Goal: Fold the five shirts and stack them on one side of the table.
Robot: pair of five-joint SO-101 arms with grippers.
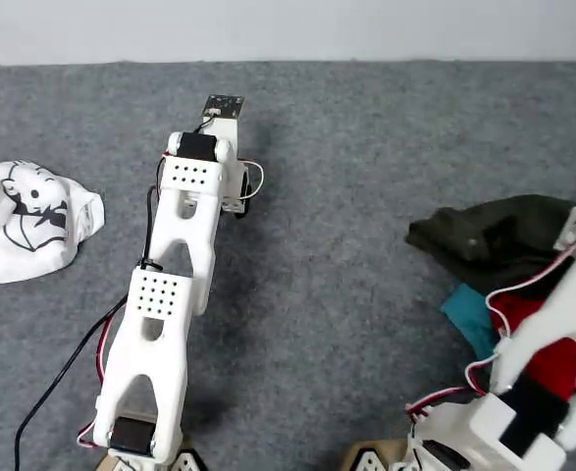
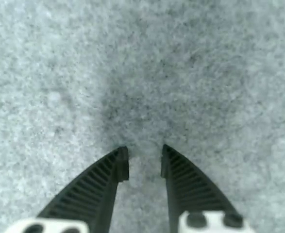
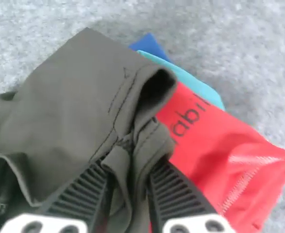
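Counting the shirts gave five. One white shirt (image 1: 27, 221) with a black drawing lay crumpled and alone, well apart from the left arm (image 1: 184, 245) on its outer side. Four more sat heaped together, well apart from the left arm on its other side: one olive shirt (image 3: 69, 107) on top, with one red shirt (image 3: 220, 141), one teal shirt (image 3: 195, 82) and one blue shirt (image 3: 149, 46) showing from beneath it. Two white arms stood at the bench (image 1: 346, 147). The left tool (image 2: 144, 162) hung released, its fingers apart over bare cloth and holding nothing. The right tool (image 3: 128, 167) was clenched on a bunched fold of the olive shirt. Grey felt covered the bench, and a pale wall (image 1: 288, 29) ran behind its far edge.
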